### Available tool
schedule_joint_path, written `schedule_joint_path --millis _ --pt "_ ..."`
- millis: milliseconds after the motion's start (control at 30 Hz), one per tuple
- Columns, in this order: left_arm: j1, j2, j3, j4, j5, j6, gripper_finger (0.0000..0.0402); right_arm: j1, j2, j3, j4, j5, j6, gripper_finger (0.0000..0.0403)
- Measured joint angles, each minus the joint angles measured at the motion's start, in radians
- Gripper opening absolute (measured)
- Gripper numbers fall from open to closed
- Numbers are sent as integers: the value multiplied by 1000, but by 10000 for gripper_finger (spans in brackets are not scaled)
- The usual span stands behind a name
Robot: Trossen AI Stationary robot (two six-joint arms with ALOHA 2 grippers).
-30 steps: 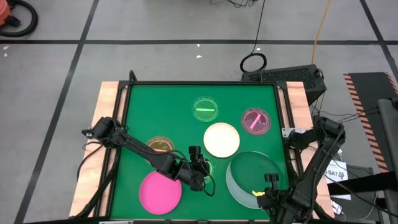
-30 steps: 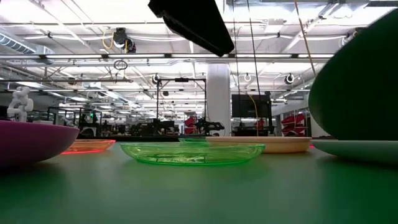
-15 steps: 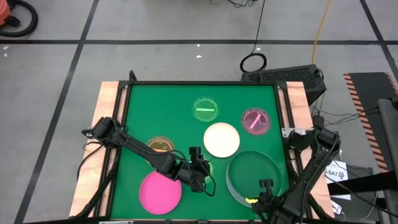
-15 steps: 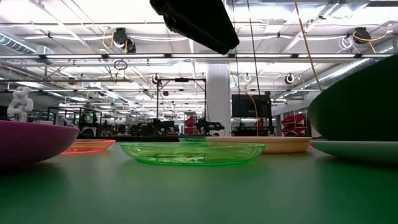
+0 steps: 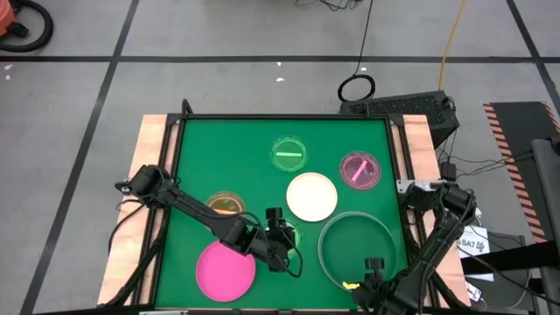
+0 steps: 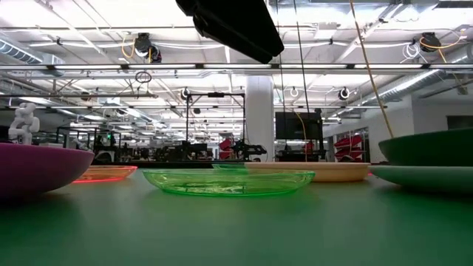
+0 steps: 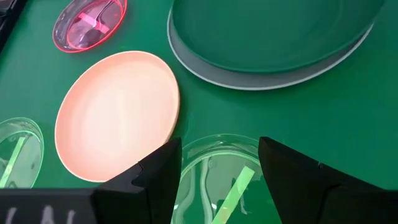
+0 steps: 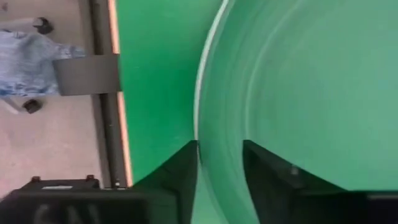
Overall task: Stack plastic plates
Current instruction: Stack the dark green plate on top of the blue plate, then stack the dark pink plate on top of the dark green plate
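Note:
The large dark green plate [image 5: 354, 249] lies level on the pale blue plate [image 6: 421, 177] at the near right. My right gripper [image 5: 372, 269] stands open at their near rim. My left gripper [image 5: 284, 241] hangs open above a small translucent green plate [image 7: 217, 180] near the table's middle, one finger on either side, well clear of it in the low view. Flat on the mat lie the cream-white plate [image 5: 311, 197], the pink plate [image 5: 226, 269], a small orange plate [image 5: 226, 203], a small pink plate [image 5: 360, 170] and a second small green plate [image 5: 289, 153]. My right gripper points down at the table's near side, and the stacked plates' near rim [image 8: 205, 118] runs between its open fingers. Whether a finger touches the rim I cannot tell. The dark green plate [image 8: 298, 93] rests flat on the pale blue one.
A black frame [image 5: 175, 157] and wooden strips border the green mat [image 5: 219, 157]. Bare mat lies at the far left and between the plates. Beyond the table the low view shows a workshop hall.
My right gripper has opened and let go of the dark green plate. The plate's near edge was raised and the plate tilted; it has dropped and now lies level on the pale blue plate.

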Motion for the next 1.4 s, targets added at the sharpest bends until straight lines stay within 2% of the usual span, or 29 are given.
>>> schedule_joint_path --millis 200,333,500,700,933,1033,1167,1267,1400 --pt "0 0 0 0 0 6 218 0 0 0 -1 6 -7 178" --pt "-8 0 0 -5 0 10 218 0 -10 0 -2 6 -16 180" --pt "-35 0 0 -9 0 11 218 6 -56 0 -3 18 -18 165" --pt "-83 0 0 -9 1 -45 218 44 -123 0 -3 214 -43 150" --pt "-169 0 0 -10 1 -138 218 98 -136 0 7 562 -81 139" --pt "-208 0 0 -21 1 -207 218 101 -132 0 55 661 -119 136" --pt "-268 0 0 -25 1 -326 218 100 -132 0 171 767 -232 134" --pt "-319 6 1 -23 1 -411 218 92 -132 0 252 776 -335 134" --pt "-378 25 1 -26 0 -517 218 80 -132 0 315 776 -394 134"
